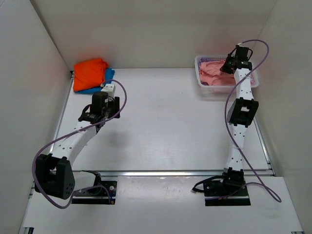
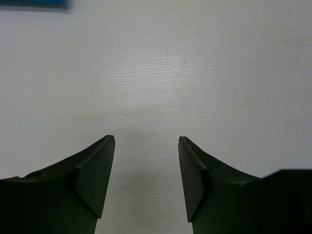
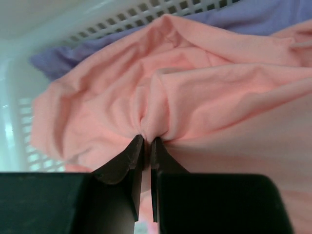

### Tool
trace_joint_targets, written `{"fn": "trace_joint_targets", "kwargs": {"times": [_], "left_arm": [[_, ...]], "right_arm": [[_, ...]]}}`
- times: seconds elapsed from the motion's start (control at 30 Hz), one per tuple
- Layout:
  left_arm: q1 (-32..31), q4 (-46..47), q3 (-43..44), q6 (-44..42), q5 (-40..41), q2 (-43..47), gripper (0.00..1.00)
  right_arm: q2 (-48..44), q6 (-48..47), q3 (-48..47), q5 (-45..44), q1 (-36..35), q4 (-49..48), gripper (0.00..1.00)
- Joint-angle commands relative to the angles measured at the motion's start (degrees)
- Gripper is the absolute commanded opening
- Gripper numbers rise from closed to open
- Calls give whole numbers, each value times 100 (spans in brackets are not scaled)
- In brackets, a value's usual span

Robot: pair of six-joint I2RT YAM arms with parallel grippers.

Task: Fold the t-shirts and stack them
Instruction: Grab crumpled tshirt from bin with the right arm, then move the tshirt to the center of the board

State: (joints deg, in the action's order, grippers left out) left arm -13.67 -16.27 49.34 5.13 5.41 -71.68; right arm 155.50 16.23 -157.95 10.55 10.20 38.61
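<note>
- Two t-shirts lie crumpled in the white mesh basket (image 1: 197,66) at the far right of the tabletop (image 1: 165,122). The salmon-pink t-shirt (image 3: 204,97) is on top and the lavender t-shirt (image 3: 243,14) is beneath it.
- Pressed together, the right tool (image 3: 147,139) pinches a raised ridge of the salmon-pink cloth.
- Spread and holding nothing, the left tool (image 2: 146,141) hangs over bare tabletop. It is near the orange t-shirt (image 1: 90,70), which lies folded on the blue t-shirt (image 1: 110,74) at the far left.
- Light, limp, thin cloth by its look. It will likely sag and trail when raised, and may snag the basket wall or drag the lavender t-shirt along.
- One mid-body pinch lifts a bundle. Shoulder or hem corners would probably suit spreading better.
</note>
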Motion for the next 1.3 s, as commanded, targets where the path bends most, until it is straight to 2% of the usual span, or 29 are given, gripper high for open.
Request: {"fn": "trace_joint_targets", "kwargs": {"times": [0.0,0.13,0.2,0.27,0.33,0.4,0.43,0.47,0.53,0.6,0.7,0.8,0.97,1.0,1.03,1.1,1.17,1.27], "left_arm": [[-92,177,-91,208,-101,425,65],[-109,283,-319,463,-294,848,63],[-118,213,-425,586,-347,1067,60],[-110,-67,-408,612,-339,1060,61],[-57,-349,-399,577,-540,1103,61],[22,-429,-513,638,-663,1331,61],[57,-403,-539,708,-638,1567,61],[75,-386,-557,709,-620,1726,61],[197,-333,-566,867,-620,2173,59],[329,-438,-479,876,-663,2350,58],[409,-649,-268,867,-656,2343,57],[295,-693,-311,937,-708,2360,58],[93,-570,-557,1201,-919,2308,58],[58,-544,-609,1184,-1032,2247,60],[-38,-483,-636,1201,-1068,2150,61],[-144,-439,-697,1228,-1296,1948,61],[-372,-220,-794,1350,-1428,1729,62],[-828,254,-891,1701,-1578,1325,62]], "right_arm": [[-1352,-40,-210,228,-53,120,0],[-2575,-321,-122,247,-359,734,0],[-3443,-602,26,98,-719,998,0],[-4280,-734,579,-148,-1367,956,0],[-5436,-1041,1656,-971,-2037,650,1],[-6490,-1148,3072,-1500,-2836,-105,0],[-7211,-1000,4121,-1485,-2943,-665,0],[-7505,-825,4984,-1155,-2901,-1071,0],[-8471,-202,6067,-575,-2585,-1494,0],[-8938,2,6907,-414,-2540,-1742,0],[-9090,336,7979,95,-2566,-2076,0],[-8766,477,8507,438,-2864,-2340,0],[-7449,592,8666,1036,-3471,-2314,2],[-7368,609,8719,1081,-3637,-2279,15],[-7185,566,8720,1072,-3708,-2270,24],[-7113,513,8929,897,-3727,-2200,52],[-7270,513,9218,704,-3570,-2348,60],[-7551,531,9816,825,-3157,-2629,58]]}}
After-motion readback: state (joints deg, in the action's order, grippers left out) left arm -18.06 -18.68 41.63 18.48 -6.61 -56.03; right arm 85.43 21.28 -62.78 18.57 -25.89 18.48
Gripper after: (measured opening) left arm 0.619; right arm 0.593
